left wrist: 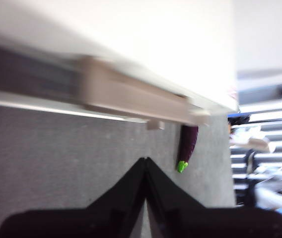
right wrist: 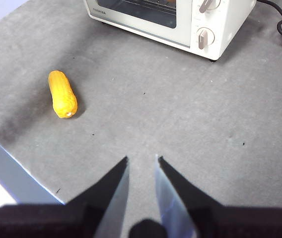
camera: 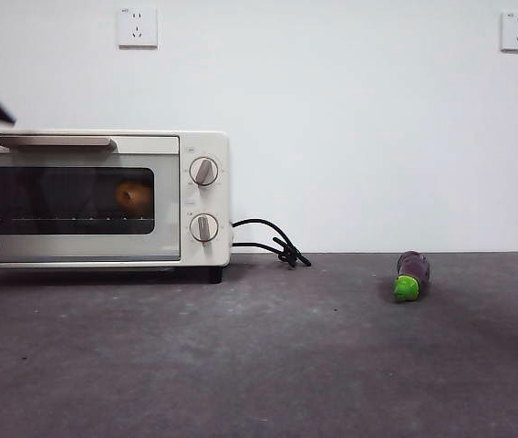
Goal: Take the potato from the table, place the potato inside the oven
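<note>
Your potato (camera: 134,196) already sits behind the closed glass door of the Toshiba oven (camera: 195,265), the left gripper (left wrist: 145,166) hanging just off its bar handle (left wrist: 131,96) with jaws clenched empty, the right gripper (right wrist: 142,163) waiting slightly parted over bare worktop (right wrist: 180,114).

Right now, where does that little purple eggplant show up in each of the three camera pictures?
Front view: the eggplant lies on the table, right of the oven, beyond its cord.
Left wrist view: it lies just past the end of the oven's handle.
Right wrist view: only its green tip shows, cut by the frame's edge.
Shared landmark: the oven.
</note>
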Available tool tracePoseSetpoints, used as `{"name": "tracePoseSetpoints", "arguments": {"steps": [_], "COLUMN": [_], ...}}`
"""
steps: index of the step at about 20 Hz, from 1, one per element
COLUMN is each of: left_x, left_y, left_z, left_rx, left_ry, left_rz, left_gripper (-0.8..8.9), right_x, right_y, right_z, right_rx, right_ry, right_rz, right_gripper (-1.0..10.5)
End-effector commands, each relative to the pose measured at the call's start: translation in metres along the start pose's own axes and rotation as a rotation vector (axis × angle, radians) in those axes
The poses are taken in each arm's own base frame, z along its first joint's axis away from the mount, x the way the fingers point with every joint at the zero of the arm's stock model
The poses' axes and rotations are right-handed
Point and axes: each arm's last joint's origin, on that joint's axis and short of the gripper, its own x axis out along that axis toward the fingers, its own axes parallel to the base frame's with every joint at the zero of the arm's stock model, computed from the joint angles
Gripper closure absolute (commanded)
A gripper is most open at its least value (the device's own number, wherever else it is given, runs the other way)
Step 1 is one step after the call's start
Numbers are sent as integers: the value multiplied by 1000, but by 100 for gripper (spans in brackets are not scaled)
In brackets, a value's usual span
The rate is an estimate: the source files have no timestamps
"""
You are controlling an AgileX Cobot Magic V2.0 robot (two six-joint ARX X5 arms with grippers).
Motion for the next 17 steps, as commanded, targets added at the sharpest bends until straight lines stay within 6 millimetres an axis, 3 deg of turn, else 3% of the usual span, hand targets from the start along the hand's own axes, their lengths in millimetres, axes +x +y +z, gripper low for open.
{"name": "tracePoseSetpoints", "arguments": {"steps": [1,6,10,14,17], "left_x": [-2,-18,-67,-127,-156], "left_y": [-34,-128,-188,-214,-219], "left_z": [-11,-62,-124,-177,-201], "left_rx": [130,458,745,871,927], "left_ry": [2,16,-87,-236,-322], "left_rz": [-8,-103,-45,-68,-104], "left_gripper": [822,818,818,818,818], "right_x": [0,0,0,0,0], "right_y": [0,0,0,0,0], "right_z": [-1,0,0,0,0], "right_rx": [10,10,9,9,9], "right_ry": [-1,-3,-2,-3,-3], "right_rz": [0,-4,-7,-6,-6], "right_gripper": [853,853,853,853,853]}}
